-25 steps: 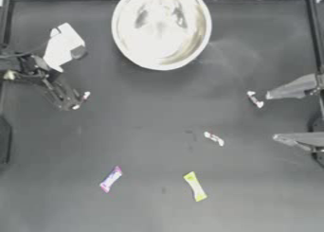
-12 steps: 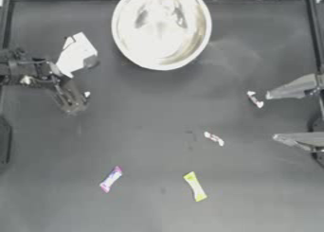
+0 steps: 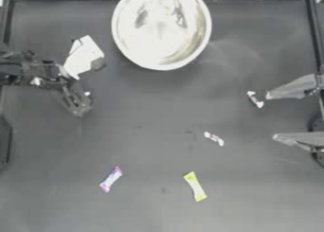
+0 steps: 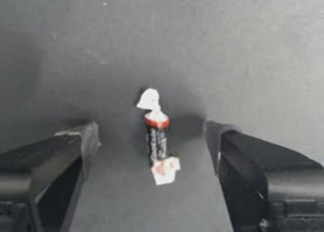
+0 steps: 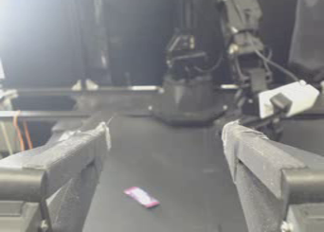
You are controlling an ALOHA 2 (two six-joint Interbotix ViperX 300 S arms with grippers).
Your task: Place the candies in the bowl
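Candy (image 4: 156, 142) lies lengthwise between open jaws.

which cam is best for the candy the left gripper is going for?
Left wrist view: the candy lies large between the open jaws of the left gripper. Top view shows only specks beside that gripper. Right wrist view doesn't show it.

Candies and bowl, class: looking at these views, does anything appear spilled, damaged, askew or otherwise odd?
Nothing stands out. The bowl sits upright with no candy visible inside. The candies lie scattered on the table, wrappers intact, one between the open left gripper jaws. The right gripper waits open at the right edge.
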